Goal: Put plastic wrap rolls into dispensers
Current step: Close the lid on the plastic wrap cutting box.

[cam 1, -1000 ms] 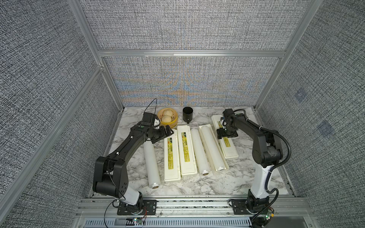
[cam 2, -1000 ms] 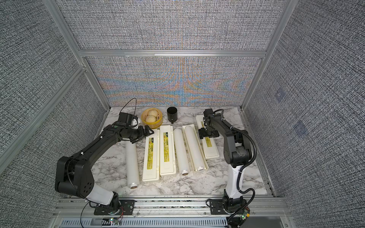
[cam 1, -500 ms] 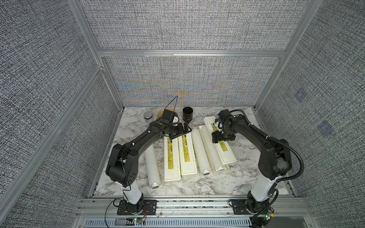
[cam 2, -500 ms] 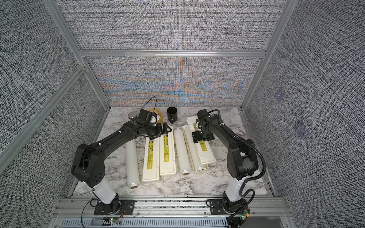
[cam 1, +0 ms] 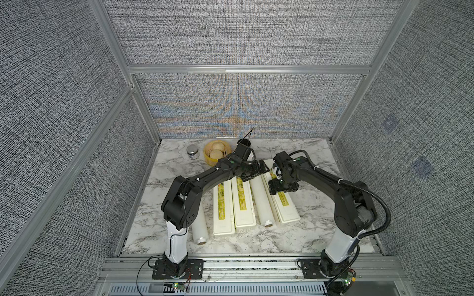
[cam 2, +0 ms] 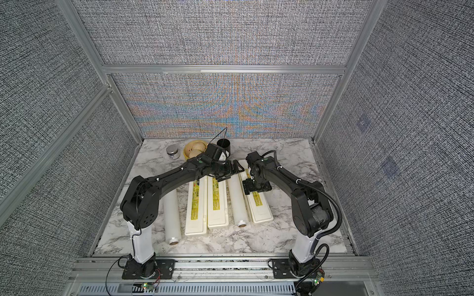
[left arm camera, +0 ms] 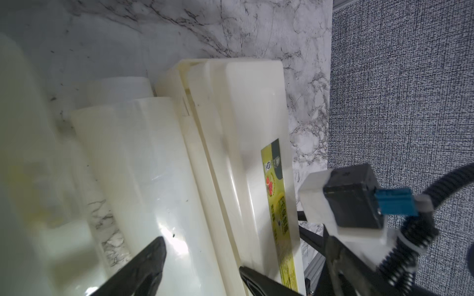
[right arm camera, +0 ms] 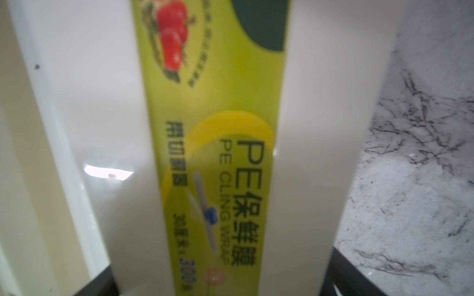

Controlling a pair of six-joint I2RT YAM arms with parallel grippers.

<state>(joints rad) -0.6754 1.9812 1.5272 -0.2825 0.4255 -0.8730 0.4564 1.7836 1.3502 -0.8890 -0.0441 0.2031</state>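
1. Grey fabric walls, marble table [cam 1: 320, 230]. In both top views the left dispenser [cam 1: 223, 217] and middle dispenser [cam 1: 243, 205] lie shut side by side. The centre roll [cam 1: 264, 207] lies between them and the right-hand dispenser [cam 1: 286, 210], with the outer roll [cam 1: 200, 233] at 9 o'clock of the pack. No third roll showing.
2. Left wrist: left gripper [left arm camera: 201, 253] gapes wide, holding nothing, straddling the centre roll near its 12 o'clock end. The right-hand dispenser's lid looks slightly ajar.
3. Right wrist: right gripper [right arm camera: 223, 269] is clamped across that labelled lid, both fingers touching its sides.
4. My guess: we're closing the first loaded box. Next, press the lid till it latches, let go, then flip open another dispenser for the centre roll.
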